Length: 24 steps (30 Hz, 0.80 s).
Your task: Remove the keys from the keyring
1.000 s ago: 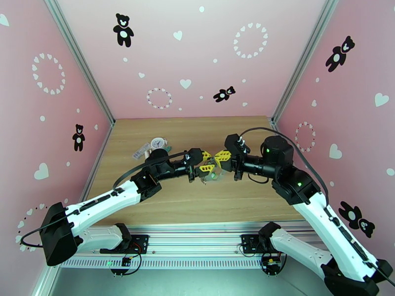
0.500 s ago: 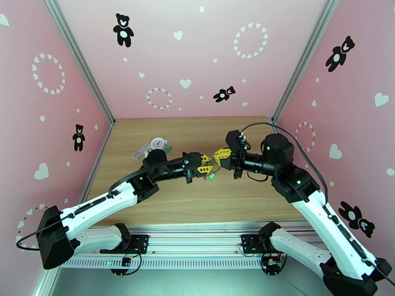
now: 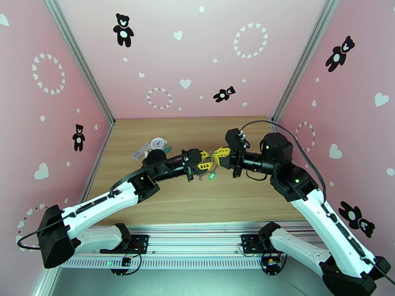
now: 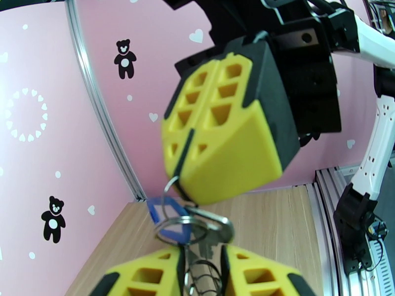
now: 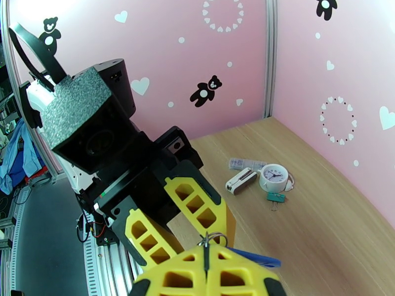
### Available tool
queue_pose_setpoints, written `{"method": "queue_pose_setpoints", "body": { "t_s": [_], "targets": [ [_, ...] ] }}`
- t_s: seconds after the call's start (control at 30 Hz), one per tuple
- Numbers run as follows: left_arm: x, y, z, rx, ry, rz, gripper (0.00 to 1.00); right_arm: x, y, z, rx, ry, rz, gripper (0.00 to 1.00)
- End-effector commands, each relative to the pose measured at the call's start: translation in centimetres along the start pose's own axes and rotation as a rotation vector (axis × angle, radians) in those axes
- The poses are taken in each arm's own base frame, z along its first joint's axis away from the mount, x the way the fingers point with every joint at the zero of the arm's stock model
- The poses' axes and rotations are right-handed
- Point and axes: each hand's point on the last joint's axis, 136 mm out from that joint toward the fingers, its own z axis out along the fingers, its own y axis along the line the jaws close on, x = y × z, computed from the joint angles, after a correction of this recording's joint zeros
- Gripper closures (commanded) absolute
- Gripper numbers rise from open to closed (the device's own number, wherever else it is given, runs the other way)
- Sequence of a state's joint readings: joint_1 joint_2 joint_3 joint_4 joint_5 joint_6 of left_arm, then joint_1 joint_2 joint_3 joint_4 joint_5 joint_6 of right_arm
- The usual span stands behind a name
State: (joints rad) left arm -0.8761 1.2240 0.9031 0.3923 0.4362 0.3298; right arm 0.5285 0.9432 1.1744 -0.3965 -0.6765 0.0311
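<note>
The right claw (image 4: 181,171) is closed, its two yellow fingers pressed flat together and pinching a small ring (image 4: 171,186) at their very tips. From that ring hangs the blue tag (image 4: 165,213), and just under it a bigger ring (image 4: 180,228) and a silvery key (image 4: 213,234) sit bunched together. The left claw (image 4: 202,275) faces the right one from below this bunch. Its fingers stand a little apart, with wire loops and the key's lower end reaching down into the slot between them. Whether they press on the metal I cannot tell. In the top view the two claws meet tip to tip above the middle of the desk (image 3: 197,129), the left arm reaching in from the left and the right arm from the right. A green tag (image 3: 212,176) shows just below the meeting point, and I cannot tell whether it hangs or lies on the wood. Well apart, toward the far left corner of the desk, lies a white clock charm (image 5: 273,176) with a teal clip (image 5: 275,197) just beside it.
</note>
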Motion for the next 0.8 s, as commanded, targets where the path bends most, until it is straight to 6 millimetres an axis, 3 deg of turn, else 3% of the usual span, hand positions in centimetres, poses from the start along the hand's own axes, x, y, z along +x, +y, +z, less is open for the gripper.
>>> {"method": "queue_pose_setpoints", "body": {
  "t_s": [0.0,0.2,0.4,0.57,0.77],
  "targets": [
    [-0.5,0.1,0.5,-0.021,-0.034,-0.018,0.69,-1.1,-0.2,-0.3,0.015,-0.039,-0.022,1.0],
    [-0.5,0.3,0.6,-0.04,-0.044,-0.019,0.65,-0.9,-0.2,-0.5,0.025,-0.035,-0.023,1.0],
    [-0.4,0.5,0.4,-0.058,-0.046,-0.007,0.68,-0.8,-0.2,-0.7,0.039,-0.037,-0.027,1.0],
    [0.3,-0.5,0.3,-0.011,-0.018,0.005,0.63,-1.2,-0.1,-0.9,0.039,-0.046,-0.031,1.0],
    [1.6,-0.7,0.2,-0.002,0.05,0.018,0.65,-1.5,0.0,-1.0,0.039,-0.046,-0.037,1.0]
  ]
}}
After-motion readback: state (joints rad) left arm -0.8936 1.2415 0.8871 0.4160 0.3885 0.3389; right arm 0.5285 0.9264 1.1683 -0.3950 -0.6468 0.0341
